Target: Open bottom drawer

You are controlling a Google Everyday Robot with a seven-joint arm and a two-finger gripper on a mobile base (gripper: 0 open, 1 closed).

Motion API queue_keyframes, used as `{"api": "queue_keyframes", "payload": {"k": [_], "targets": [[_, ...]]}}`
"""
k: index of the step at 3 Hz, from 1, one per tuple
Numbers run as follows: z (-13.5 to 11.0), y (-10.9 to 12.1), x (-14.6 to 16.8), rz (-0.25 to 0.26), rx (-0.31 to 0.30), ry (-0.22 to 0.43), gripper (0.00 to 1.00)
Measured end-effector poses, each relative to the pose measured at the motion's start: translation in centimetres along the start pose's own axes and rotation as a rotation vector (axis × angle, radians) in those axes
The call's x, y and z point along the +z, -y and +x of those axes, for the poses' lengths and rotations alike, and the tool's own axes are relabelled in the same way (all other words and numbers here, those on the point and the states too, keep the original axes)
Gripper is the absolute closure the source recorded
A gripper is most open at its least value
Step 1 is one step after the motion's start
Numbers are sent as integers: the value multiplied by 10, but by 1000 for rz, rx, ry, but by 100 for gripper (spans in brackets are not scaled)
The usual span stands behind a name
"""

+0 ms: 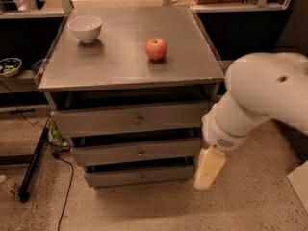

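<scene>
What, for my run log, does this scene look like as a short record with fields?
cabinet: grey, three drawers
on top: white bowl back left, red apple right of centre
bottom drawer: lowest front, small centre knob, nothing touching it
gripper: hangs low beside the bottom drawer's right end, apart from the knob

Bowl (85,28) and apple (156,49) on grey cabinet top (120,61)

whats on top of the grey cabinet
A white bowl at the back left and a red apple nearer the middle, apart. Drawer contents below are hidden. The end effector hangs low by the cabinet at its right front, beside the bottom drawer.
</scene>
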State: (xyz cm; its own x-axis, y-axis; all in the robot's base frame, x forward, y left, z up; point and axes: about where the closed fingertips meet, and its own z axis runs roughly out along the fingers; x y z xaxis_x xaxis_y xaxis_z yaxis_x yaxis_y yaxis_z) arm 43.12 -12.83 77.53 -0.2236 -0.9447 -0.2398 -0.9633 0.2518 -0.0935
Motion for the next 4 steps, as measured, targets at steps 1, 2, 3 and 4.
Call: {"api": "queue_keyframes", "payload": {"k": [1, 2, 3, 4], "targets": [[3, -14, 49, -81, 37, -2, 0], [3, -15, 52, -90, 42, -4, 0], [4, -18, 60, -117, 60, -8, 0], [19, -33, 105, -134, 97, 3, 0]]}}
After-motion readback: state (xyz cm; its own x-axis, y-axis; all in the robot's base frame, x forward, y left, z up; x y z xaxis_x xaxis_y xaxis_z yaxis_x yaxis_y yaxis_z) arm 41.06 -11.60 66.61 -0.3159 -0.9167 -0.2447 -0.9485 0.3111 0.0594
